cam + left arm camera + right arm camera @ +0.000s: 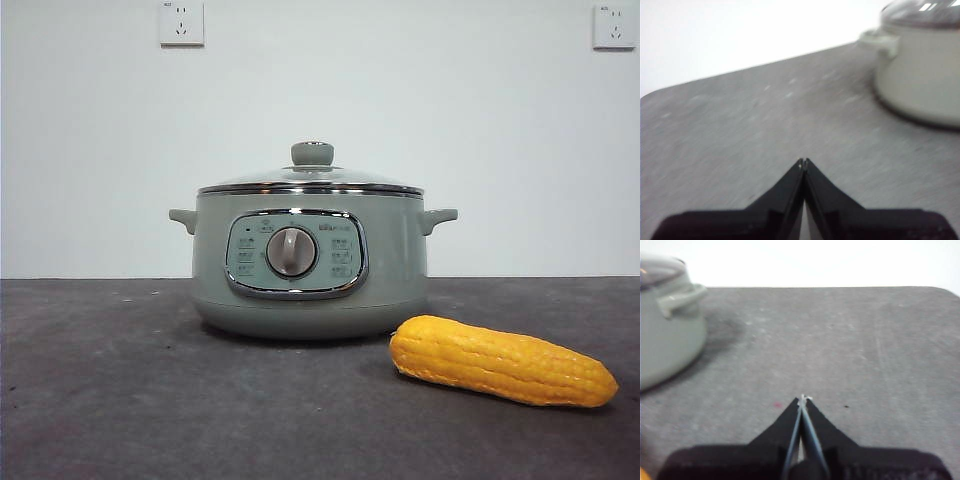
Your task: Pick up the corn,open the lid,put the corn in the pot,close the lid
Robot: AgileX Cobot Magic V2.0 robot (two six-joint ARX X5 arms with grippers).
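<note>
Left hand (804, 161): jaws pressed together, holding nothing; hangs over bare surface (765, 130), pot off to one side ahead of it.
Right hand (803, 399): jaws pressed together too, empty; pot at the far side of its view, a sliver of yellow-orange at the frame's lower corner, likely the corn.
Corn (503, 361): lies flat on the surface (120, 380), just in front of the pot and off to its side, not touching it; thick end toward the pot, tapered end away.
Pot (310, 262): upright, dial facing the front camera.
Lid (311, 178): seated on the pot, knob up.
Step in hand: picking up the corn, not yet begun.
How to do it well: judging by the sliver, the right hand sits nearer. Part the jaws first, come down over the cob's thick middle, close across its width so it cannot roll or tip.
Front view only: the whole corn, the lid knob, the dial; neither hand shows here.
Wrist views only: both hands' state; the pot's side handles (680, 297) seen close.
</note>
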